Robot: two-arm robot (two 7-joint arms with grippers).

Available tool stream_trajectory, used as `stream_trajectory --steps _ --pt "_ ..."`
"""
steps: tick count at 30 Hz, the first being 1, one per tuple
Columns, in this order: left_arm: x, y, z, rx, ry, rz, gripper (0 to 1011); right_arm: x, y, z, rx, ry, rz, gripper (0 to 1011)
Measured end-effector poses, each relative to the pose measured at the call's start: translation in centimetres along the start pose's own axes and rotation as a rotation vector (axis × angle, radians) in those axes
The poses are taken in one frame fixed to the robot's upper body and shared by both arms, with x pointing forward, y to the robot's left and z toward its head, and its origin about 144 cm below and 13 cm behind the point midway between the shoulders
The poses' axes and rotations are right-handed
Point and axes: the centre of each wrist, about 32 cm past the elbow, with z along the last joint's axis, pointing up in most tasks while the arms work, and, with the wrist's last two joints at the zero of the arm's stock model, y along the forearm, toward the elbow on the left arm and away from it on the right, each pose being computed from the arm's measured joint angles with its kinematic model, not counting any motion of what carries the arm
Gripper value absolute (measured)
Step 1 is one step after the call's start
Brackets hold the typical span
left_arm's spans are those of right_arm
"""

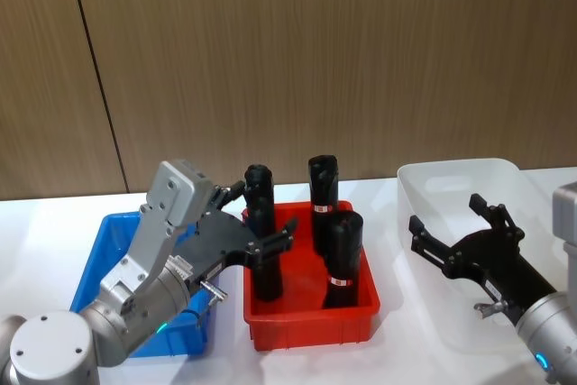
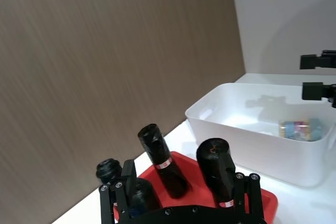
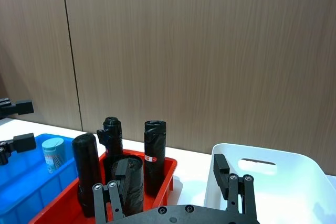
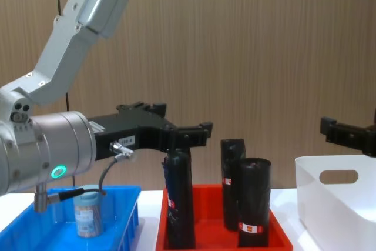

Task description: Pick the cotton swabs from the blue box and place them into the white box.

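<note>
Cotton swabs' target, white box (image 1: 455, 182): lying tub (image 2: 300, 129) inside; right gripper (image 1: 444, 209) hovers above, fingers apart, empty.
Blue box (image 1: 99, 250): standing tub (image 4: 88, 216) sits inside.
Left gripper (image 1: 264, 209): spread, empty, over red tray (image 1: 311, 326) beside black rolls (image 1: 343, 259).
Advice: clear the rolls leftward, then straddle the standing tub squarely.

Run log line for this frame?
left gripper open over red tray | right gripper open over white box | cotton swabs: one in blue box, one in white box
</note>
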Motion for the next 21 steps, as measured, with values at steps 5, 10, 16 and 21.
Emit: stream_trajectory --steps 5,10,16,21 --pt "-0.8 0.2 0.0 -0.006 -0.009 0.049 1004 0.0 0.0 0.0 0.000 0.000 0.000 1002" --pt "-1.6 0.4 -0.1 -0.013 -0.018 0.103 1004 0.0 0.0 0.0 0.000 0.000 0.000 1002" --pt "-2.5 0.6 -0.1 -0.022 -0.026 0.157 1004 0.0 0.0 0.0 0.000 0.000 0.000 1002" --pt "-3.3 0.8 0.0 -0.033 -0.034 0.210 1004 0.0 0.0 0.0 0.000 0.000 0.001 1002"
